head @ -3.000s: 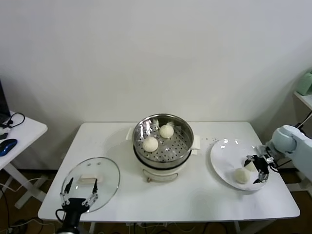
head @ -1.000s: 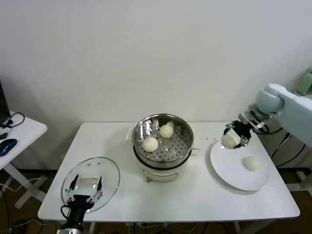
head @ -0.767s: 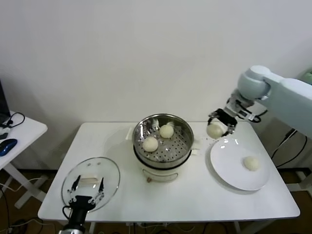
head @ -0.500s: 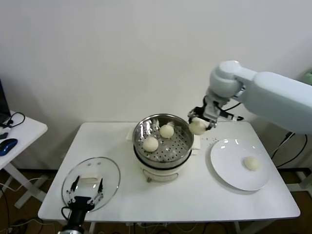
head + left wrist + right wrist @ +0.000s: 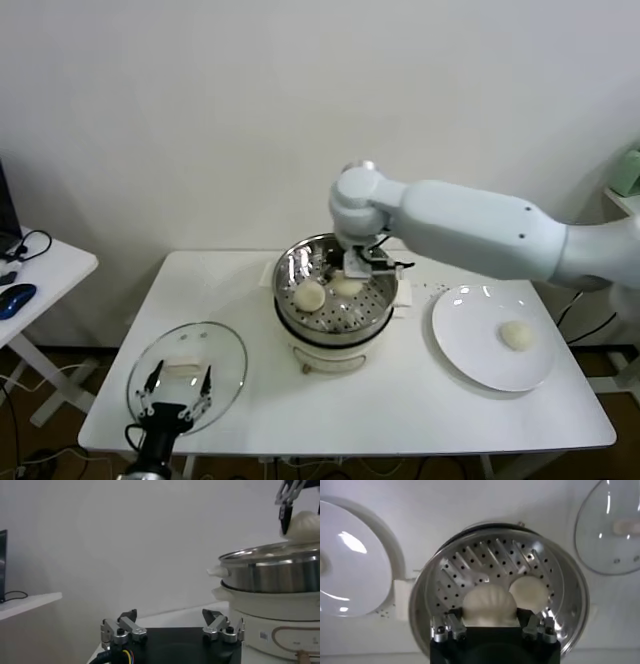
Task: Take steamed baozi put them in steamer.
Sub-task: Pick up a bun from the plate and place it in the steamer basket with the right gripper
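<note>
Bun (image 5: pixel 485 605) sits clamped in the right gripper (image 5: pixel 492 626) above the steamer (image 5: pixel 380 300) at frame centre, beside another bun (image 5: pixel 308 295) on the tray. Released here, it could land on that neighbour or roll against the wall. Left gripper (image 5: pixel 172 630), fingers spread, idles over the lid (image 5: pixel 225 360), lower left; one bun (image 5: pixel 516 335) waits on the plate (image 5: pixel 470 350).

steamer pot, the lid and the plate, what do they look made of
The steamer pot looks like polished steel: mirror-bright wall, perforated tray. Its base seems cream plastic or enamel; hard to tell. The lid appears to be clear glass, the table showing through it. The plate looks like glazed white ceramic, with sharp highlights, though melamine is possible.
</note>
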`<action>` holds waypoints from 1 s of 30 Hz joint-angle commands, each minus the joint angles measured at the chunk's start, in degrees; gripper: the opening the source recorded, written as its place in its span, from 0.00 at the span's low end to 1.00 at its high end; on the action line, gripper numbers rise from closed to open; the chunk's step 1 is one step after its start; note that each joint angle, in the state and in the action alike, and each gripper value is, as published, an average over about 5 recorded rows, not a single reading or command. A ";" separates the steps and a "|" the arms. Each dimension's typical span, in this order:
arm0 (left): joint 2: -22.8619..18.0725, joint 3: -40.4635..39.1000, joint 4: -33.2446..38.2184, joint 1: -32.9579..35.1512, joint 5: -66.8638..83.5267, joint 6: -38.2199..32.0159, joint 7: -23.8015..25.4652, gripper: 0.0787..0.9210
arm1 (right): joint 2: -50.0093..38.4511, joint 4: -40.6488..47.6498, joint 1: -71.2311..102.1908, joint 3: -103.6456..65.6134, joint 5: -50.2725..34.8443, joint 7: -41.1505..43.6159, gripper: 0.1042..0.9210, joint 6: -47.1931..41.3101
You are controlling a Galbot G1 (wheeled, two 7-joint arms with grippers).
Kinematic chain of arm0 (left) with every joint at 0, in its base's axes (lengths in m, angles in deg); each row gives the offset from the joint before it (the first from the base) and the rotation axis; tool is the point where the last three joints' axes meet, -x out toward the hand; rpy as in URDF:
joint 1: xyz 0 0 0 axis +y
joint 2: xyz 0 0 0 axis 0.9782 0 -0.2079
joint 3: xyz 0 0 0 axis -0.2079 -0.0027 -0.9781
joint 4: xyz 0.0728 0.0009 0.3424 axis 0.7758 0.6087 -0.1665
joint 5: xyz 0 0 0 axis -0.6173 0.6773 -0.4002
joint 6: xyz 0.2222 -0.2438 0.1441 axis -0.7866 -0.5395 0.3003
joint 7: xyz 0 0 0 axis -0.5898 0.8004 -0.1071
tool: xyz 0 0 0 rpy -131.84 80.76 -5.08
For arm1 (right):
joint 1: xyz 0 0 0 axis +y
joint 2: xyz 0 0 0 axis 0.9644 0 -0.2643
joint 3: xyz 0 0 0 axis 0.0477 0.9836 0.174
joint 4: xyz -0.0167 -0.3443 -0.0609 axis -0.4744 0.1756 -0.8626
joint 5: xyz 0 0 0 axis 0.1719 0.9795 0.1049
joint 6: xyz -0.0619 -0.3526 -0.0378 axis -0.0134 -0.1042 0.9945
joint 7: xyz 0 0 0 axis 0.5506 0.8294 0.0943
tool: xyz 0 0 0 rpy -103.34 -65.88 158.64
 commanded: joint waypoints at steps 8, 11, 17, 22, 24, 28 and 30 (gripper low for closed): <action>0.33 -0.42 -0.86 -0.29 -0.37 0.13 0.03 0.88 | 4.02 1.08 5.18 1.63 4.88 0.10 0.74 4.54; 0.22 -0.51 -1.15 -0.20 -0.48 0.02 0.02 0.88 | 3.39 0.70 5.19 1.79 4.85 0.05 0.74 4.90; 0.13 -0.59 -1.52 -0.08 -0.60 -0.12 -0.01 0.88 | 2.71 0.35 5.65 2.02 4.84 -0.11 0.74 5.16; 0.08 -0.60 -1.65 -0.09 -0.63 -0.14 -0.03 0.88 | 2.60 0.34 5.89 2.03 4.69 -0.23 0.74 5.28; 0.02 -0.64 -1.76 -0.04 -0.66 -0.20 -0.05 0.88 | 2.55 0.45 5.92 2.06 4.55 -0.29 0.74 5.29; -0.03 -0.71 -2.01 0.04 -0.72 -0.33 -0.13 0.88 | 2.41 0.47 5.99 2.08 4.59 -0.37 0.74 5.38; -0.01 -0.69 -2.09 0.01 -0.71 -0.37 -0.16 0.88 | 2.32 0.46 6.05 2.09 4.61 -0.44 0.74 5.43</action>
